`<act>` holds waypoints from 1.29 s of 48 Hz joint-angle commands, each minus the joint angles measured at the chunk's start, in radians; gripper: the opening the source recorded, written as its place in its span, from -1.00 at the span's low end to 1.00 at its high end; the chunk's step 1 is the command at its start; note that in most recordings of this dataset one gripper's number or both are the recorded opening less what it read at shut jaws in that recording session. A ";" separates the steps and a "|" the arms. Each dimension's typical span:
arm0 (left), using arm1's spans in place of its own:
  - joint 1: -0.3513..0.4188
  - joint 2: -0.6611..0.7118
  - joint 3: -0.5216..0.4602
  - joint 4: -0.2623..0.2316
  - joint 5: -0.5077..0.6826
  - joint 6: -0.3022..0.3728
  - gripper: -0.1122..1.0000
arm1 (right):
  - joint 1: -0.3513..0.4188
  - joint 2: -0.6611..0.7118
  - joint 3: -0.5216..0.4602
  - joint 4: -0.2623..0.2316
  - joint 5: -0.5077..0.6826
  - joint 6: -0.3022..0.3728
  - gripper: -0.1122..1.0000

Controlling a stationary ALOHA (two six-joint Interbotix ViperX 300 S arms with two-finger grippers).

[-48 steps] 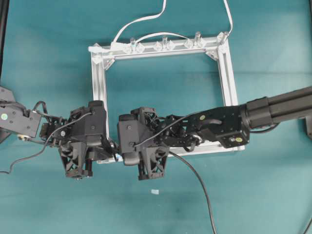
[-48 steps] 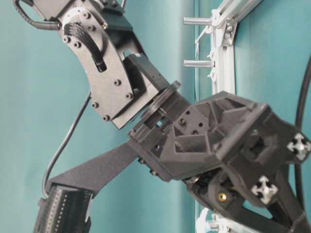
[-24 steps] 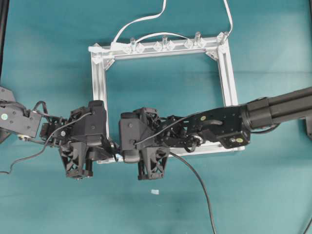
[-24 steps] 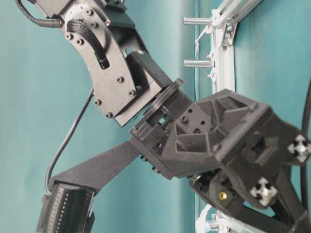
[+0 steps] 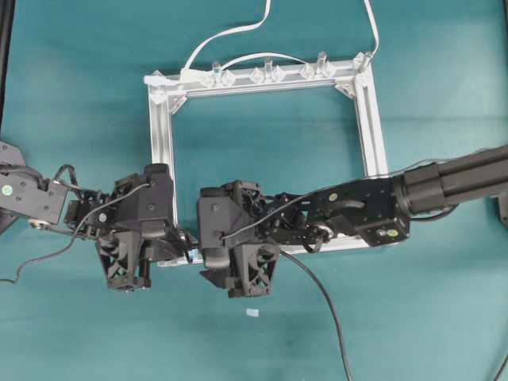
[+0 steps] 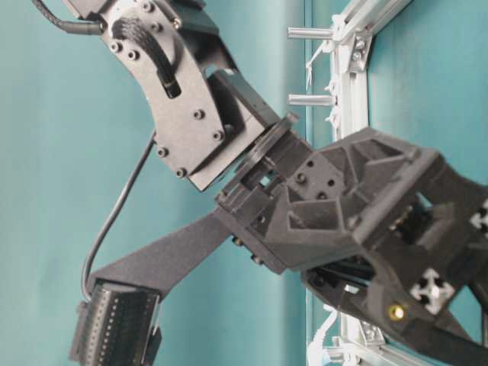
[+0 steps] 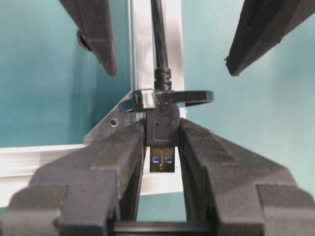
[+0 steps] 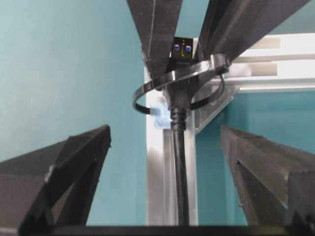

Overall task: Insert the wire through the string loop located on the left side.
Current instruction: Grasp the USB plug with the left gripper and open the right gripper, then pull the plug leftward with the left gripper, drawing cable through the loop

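Wire (image 7: 161, 129) plug through string loop (image 7: 170, 97) at centre frame
Left gripper (image 7: 162, 147) pinches plug; right gripper (image 8: 167, 172) fingers spread wide

Teal tabletop (image 5: 79, 63), silver frame (image 5: 373, 127) flat on it, small white scrap (image 5: 252, 313) nearby

Bright even light, soft shadows; wrist views' near foreground blurred.
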 commanded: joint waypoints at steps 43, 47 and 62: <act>-0.006 -0.123 0.055 0.003 0.075 -0.006 -0.43 | 0.009 -0.021 -0.006 -0.002 -0.006 0.000 0.87; -0.017 -0.143 0.072 0.003 0.097 -0.006 -0.42 | 0.009 -0.021 -0.005 -0.002 -0.006 0.000 0.87; -0.078 -0.218 0.130 0.002 0.140 -0.009 -0.42 | 0.009 -0.021 -0.005 -0.002 -0.006 0.000 0.87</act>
